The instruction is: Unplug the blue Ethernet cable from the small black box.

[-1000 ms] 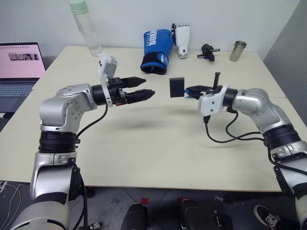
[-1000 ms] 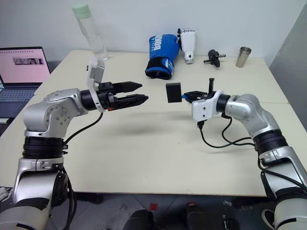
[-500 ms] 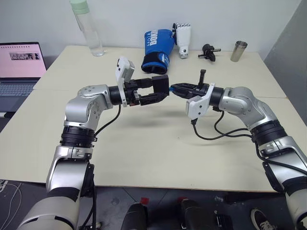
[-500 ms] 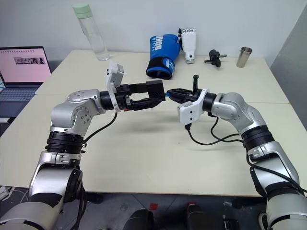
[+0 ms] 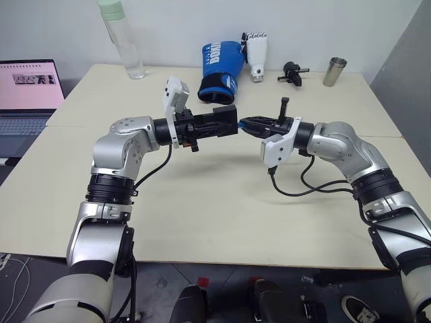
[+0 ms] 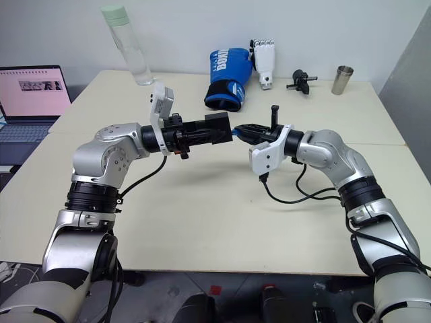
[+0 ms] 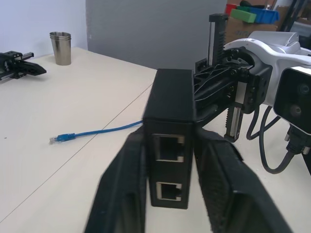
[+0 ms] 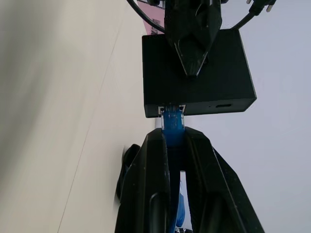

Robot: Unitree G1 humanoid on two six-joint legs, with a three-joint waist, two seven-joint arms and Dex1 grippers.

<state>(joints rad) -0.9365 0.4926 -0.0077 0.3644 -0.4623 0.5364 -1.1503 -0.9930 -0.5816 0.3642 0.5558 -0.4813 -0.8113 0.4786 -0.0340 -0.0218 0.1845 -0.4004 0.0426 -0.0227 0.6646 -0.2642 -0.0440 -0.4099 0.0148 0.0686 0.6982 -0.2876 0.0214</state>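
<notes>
My left pincer point(image 7: 170, 194) is clamped on the box point(image 7: 170, 131), one finger on each flat side, holding it in the air over the middle of the bench point(image 5: 202, 215). My right pincer point(image 8: 172, 160) meets it from the other side, fingers closed on the blue plug end of the cable point(image 8: 171, 121), right at the port.

Plug looks seated: in the right wrist view the blue boot runs straight into the port on the box edge, no gap that I can make out. So the pull is not yet done.

Rest of the cable trails off behind the box and hangs in the air by my right pincer, free end loose point(image 7: 60, 138).

Status as I judge it: both grips are in place, box braced, plug pinched. What remains is the release and separation, drawing the two pincers apart along the port's line. Whether the latch tab is pressed I cannot tell.
</notes>
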